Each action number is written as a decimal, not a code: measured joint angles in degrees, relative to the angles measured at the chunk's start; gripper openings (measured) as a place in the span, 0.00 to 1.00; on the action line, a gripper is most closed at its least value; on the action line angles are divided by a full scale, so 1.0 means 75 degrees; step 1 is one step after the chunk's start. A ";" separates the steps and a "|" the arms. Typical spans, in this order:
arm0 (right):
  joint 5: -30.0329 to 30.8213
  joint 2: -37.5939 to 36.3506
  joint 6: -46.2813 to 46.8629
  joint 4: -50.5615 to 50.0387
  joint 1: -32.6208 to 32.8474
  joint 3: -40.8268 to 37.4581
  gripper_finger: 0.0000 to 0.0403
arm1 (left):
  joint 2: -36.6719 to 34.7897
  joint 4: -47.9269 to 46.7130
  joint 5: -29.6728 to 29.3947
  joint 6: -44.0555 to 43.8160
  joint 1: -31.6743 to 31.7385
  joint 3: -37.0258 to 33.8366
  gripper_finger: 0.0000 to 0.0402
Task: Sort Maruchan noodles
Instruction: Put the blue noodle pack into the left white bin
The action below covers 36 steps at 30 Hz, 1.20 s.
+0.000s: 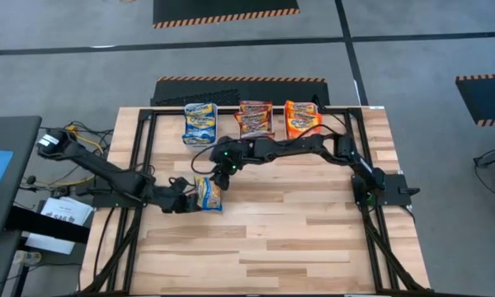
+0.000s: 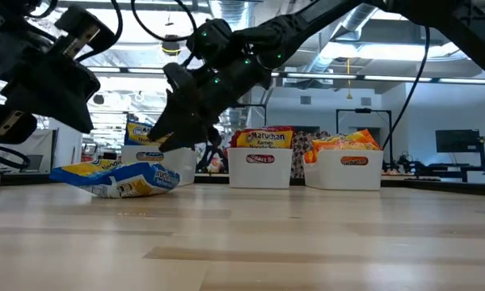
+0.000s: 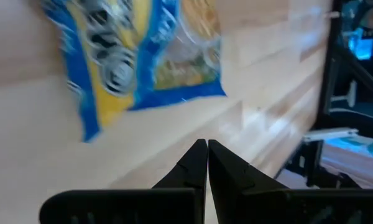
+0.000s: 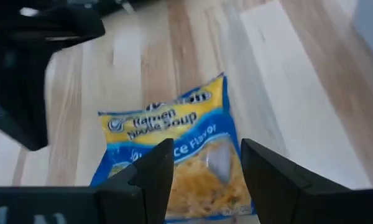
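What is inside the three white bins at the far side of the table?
Noodle packets: blue ones in the left bin, maroon in the middle bin, orange in the right bin. Lower packets and bin floors are covered.

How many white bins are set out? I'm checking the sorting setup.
3, in a row along the table's far edge: the white rectangular plastic bin of blue packets on the left, the middle bin of maroon packets, and the right bin of orange packets.

Glossy plastic blue pkt [image 1: 208,193], matt pale wood table [image 1: 313,239], white plastic bins [image 2: 261,167]
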 joint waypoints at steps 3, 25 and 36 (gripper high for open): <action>0.0000 0.0022 -0.0112 0.0006 0.0051 -0.0009 0.52 | 0.0358 0.0633 -0.0025 -0.0039 -0.0180 0.0000 0.00; 0.0125 0.0232 0.0004 -0.0069 0.0035 0.0003 0.52 | 0.2537 0.0043 -0.0121 -0.1154 -0.0274 0.0015 0.00; -0.0130 0.0264 0.0152 -0.0302 -0.0181 -0.0012 0.52 | 0.2506 -0.0677 -0.0365 -0.1010 0.0237 0.0029 0.00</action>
